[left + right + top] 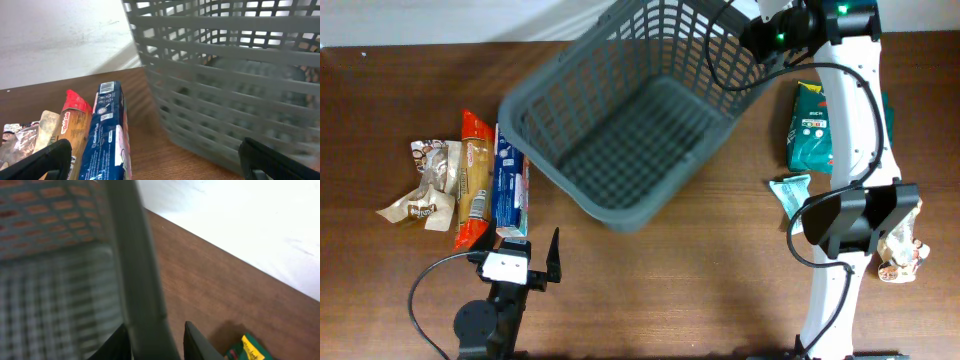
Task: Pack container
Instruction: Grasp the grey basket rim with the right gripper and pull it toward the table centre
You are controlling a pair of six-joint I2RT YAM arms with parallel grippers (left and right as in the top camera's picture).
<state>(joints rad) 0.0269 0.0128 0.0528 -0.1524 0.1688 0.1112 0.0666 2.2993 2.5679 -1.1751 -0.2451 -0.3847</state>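
Overhead: empty container tilts, rim clamped in right gripper; left gripper gapes, unladen.

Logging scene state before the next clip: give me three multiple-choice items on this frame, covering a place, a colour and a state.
1. Where is the blue packet?
A) inside the container
B) on the table, left of the container
C) in the left gripper

2. What colour is the packet beside the blue one?
A) orange
B) purple
C) black

3. What is the right gripper doing?
A) hanging open over the table
B) holding a packet
C) gripping the container's rim

Answers:
1. B, the overhead view shows it by the container's left wall.
2. A, the orange packet lies alongside it.
3. C, the right wrist view shows the rim between its fingers.
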